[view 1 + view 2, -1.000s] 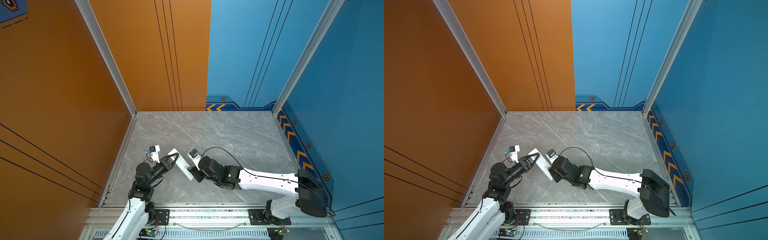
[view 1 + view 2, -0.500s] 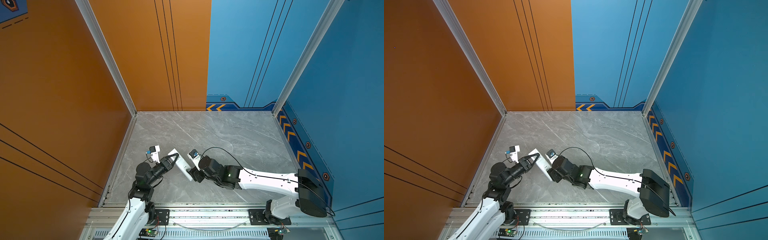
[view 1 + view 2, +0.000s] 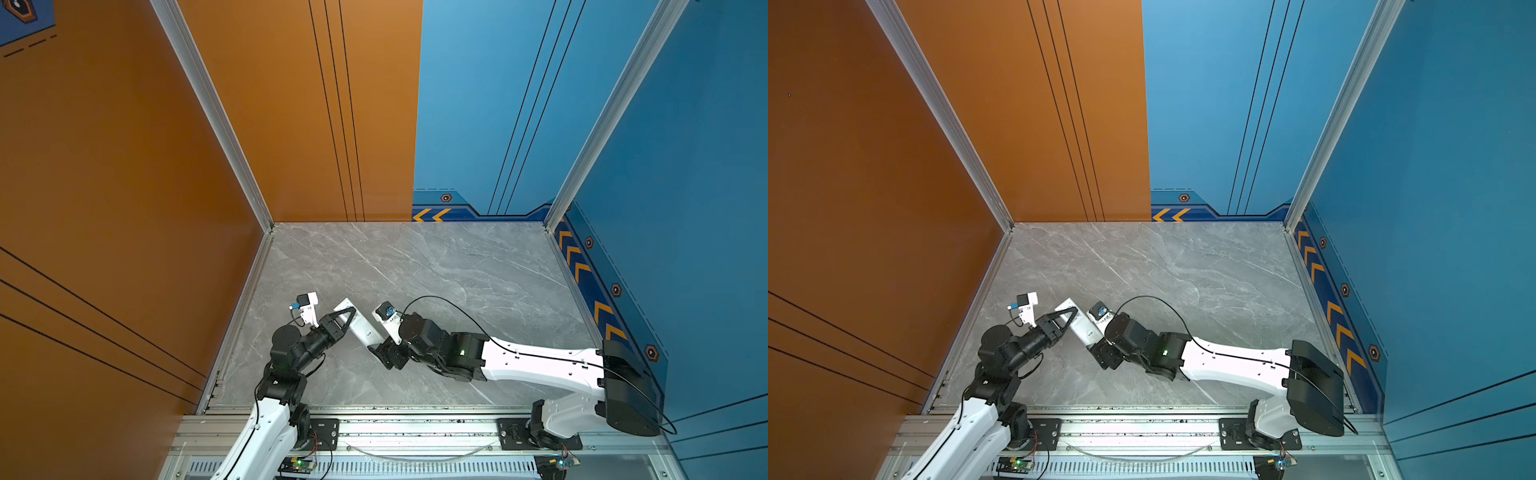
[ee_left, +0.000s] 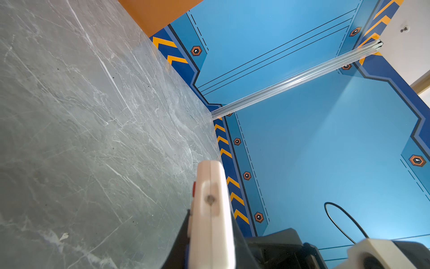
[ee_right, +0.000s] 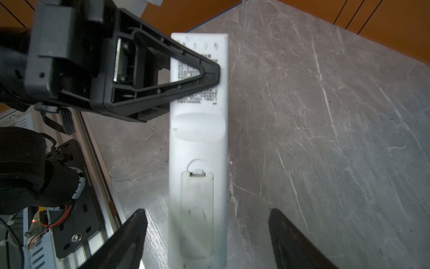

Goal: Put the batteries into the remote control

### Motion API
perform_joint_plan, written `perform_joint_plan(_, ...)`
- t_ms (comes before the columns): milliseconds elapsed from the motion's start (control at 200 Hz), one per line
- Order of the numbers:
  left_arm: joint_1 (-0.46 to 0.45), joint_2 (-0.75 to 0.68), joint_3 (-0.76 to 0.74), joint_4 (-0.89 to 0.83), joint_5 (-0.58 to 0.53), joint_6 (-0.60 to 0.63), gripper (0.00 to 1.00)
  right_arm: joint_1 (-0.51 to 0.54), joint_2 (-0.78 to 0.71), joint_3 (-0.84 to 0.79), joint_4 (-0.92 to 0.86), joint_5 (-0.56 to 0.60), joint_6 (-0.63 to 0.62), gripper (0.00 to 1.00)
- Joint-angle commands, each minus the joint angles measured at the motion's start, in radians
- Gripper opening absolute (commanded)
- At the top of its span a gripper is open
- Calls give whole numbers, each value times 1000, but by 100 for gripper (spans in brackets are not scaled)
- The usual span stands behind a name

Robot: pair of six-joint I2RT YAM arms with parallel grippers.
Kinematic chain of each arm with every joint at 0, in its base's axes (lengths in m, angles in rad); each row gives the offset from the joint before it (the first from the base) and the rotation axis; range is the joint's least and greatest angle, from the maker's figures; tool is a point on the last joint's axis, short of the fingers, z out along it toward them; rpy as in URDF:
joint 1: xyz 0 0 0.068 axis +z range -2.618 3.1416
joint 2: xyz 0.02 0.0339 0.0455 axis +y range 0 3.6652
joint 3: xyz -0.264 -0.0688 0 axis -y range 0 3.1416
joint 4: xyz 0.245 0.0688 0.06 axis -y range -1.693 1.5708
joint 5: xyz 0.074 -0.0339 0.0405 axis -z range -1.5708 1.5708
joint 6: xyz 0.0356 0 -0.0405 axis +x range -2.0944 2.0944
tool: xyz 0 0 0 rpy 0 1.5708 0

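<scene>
We count one remote control [image 3: 360,329] here, and it is in the near left part of the grey marble table [image 3: 457,270], between the two arms. In both top views it is a slim white bar that lies slanted, its far end [image 3: 1068,304] pointing away from the arms' bases.

The left gripper [image 3: 350,312] is clamped on this far part of the remote control. In the right wrist view its black triangular finger [image 5: 209,72] presses flat on the printed text of the white back. From the left wrist view we see only the end face of the remote control [image 4: 210,202], with one small dark round spot on it and one red button at its side.

The back of the remote control [image 5: 197,139] is turned to the right wrist camera. On it we count one battery cover [image 5: 197,214], which sits closed in its place, with one small latch at its upper edge.

The right gripper [image 3: 384,354] is at the near end of the remote control. Its jaws stand wide. Its two black fingers [image 5: 130,233] are one on each side of the white bar, and a strip of table [image 5: 325,139] shows between each finger and the bar, so they hold nothing.

The near end of the remote control does not touch the table.
</scene>
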Motion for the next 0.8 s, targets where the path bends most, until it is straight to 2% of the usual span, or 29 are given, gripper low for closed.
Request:
perform_joint_plan(0, 8, -18, 34, -2, -15, 1, 0, 2, 31, -1, -10, -17, -8, 80)
perform_joint_plan(220, 7, -39, 22, -7, -26, -7, 0, -8, 78, 2, 17, -44, -3, 79)
perform_joint_plan(355, 6, -40, 21, -15, -29, -7, 0, -10, 105, 7, 21, -59, -4, 74)
perform_joint_plan(581, 7, -45, 20, -20, -31, -7, 0, -11, 125, 8, 23, -67, 4, 64)
perform_joint_plan(791, 8, -45, 20, -26, -35, -4, 0, -12, 124, 8, 23, -62, 2, 48)
